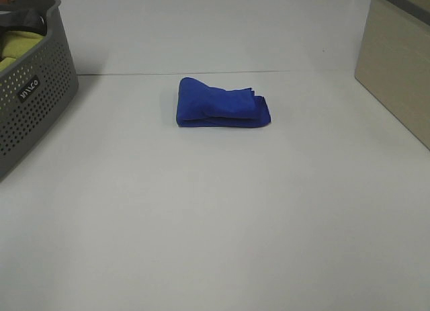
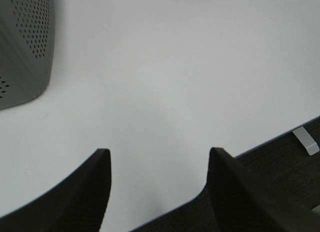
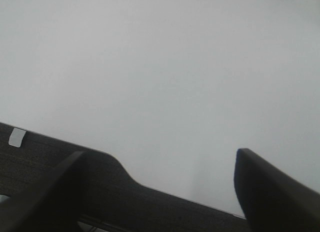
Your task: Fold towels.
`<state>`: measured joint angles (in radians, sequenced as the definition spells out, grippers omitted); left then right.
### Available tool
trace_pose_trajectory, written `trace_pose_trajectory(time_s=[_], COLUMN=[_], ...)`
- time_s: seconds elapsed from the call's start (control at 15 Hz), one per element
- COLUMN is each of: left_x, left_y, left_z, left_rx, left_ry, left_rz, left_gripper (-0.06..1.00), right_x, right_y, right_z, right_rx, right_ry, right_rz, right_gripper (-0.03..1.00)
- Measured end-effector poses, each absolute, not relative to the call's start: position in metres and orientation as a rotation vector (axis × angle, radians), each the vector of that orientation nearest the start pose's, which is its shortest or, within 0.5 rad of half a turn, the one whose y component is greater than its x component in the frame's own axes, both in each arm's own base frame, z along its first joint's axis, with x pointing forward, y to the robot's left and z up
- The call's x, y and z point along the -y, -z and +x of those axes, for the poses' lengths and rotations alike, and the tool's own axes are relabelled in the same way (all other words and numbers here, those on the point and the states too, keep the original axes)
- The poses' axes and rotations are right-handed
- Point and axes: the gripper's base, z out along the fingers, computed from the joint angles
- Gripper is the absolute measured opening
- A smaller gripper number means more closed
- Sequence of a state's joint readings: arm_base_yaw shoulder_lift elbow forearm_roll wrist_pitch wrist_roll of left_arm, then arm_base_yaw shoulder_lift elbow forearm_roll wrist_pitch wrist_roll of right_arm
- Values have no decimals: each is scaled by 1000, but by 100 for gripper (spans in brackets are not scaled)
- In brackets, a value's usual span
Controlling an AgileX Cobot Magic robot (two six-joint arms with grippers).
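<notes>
The royal-blue towel [image 1: 222, 104] lies folded into a small thick bundle on the white table, a little behind the middle; its tag is hidden. Neither arm shows in the exterior high view. In the left wrist view my left gripper [image 2: 157, 164] is open and empty over bare table near the table's edge, with the grey basket's wall close by. In the right wrist view my right gripper [image 3: 160, 162] is open and empty over bare table at the table's edge. The towel is in neither wrist view.
A grey perforated basket [image 1: 33, 99] stands at the far left with yellow-green cloth [image 1: 17, 46] inside; its wall shows in the left wrist view [image 2: 25, 46]. A beige box [image 1: 396, 69] stands at the right. Dark floor lies beyond the table edge [image 2: 280, 157].
</notes>
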<state>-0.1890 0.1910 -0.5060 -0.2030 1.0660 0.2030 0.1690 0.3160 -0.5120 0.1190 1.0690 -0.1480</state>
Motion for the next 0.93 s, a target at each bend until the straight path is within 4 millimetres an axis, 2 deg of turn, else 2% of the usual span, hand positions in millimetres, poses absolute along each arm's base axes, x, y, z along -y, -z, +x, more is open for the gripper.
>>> trace_pose_trajectory(time_s=[0.33,0.53,0.67,0.93], left_x=[20,18,17,16], left_y=[-278,-278,-279,-280], left_z=[20,22,18,-6], left_rx=[-2184,-2196,-2173,-2016], left_ry=[244,191,158,123], left_rz=[420,312,253,216], left_gripper=[56,56,56,56], right_x=[-16,-16,-14,-11], right_y=[-275,-275,-277,-280], right_z=[40,40,34,10], right_rx=[-2327,-2325,-2290,-2133], right_ry=[-161,-158,-140,-81], right_rz=[-355,-341,-276,-158], right_gripper=[76,76,76,76])
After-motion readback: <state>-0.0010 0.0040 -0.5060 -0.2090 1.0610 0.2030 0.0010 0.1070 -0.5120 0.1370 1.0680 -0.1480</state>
